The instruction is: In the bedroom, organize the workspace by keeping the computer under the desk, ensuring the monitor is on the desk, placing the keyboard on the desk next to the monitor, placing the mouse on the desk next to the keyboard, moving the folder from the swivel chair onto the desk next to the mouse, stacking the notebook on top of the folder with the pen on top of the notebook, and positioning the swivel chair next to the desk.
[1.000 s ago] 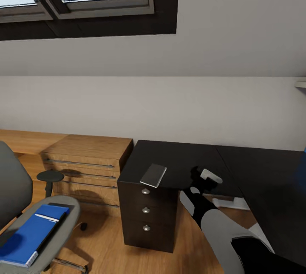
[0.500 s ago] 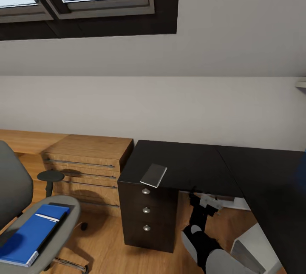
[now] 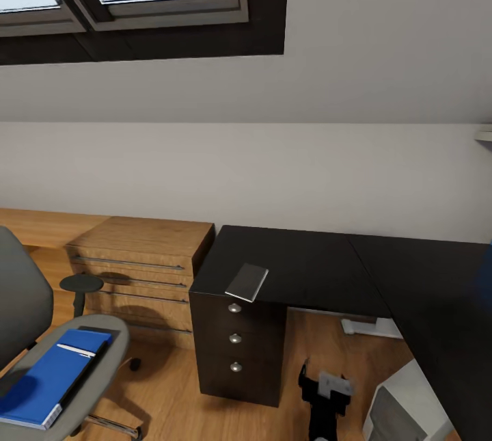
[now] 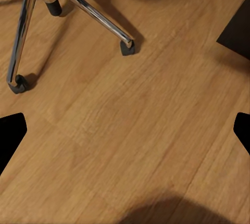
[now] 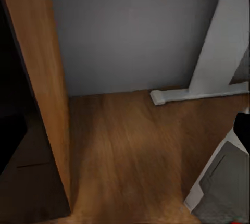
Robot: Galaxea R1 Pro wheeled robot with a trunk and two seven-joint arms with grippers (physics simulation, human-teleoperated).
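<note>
While the right hand (image 3: 324,386) hangs low beside the black drawer unit (image 3: 237,345), under the counter (image 3: 307,263), its fingers stand apart and carry nothing. The right wrist view looks into the knee space: a white leg (image 5: 216,41), grey wall, and a corner of the computer (image 5: 221,187), which stands on the floor (image 3: 171,386) partly beneath the counter's edge. The left hand (image 4: 125,130) points down at floor planks near the chair's chrome base (image 4: 78,5); fingertips wide apart, empty.

Notebook (image 3: 247,282) lies on the counter's front edge above the drawers. Folder (image 3: 48,376) is on the swivel chair (image 3: 41,359) seat, pen (image 3: 75,350) on top of it.

Judgement: step in hand is drawing the empty right hand back from the counter. Next move likely calls for drawing the hand further back and turning left towards the chair.
</note>
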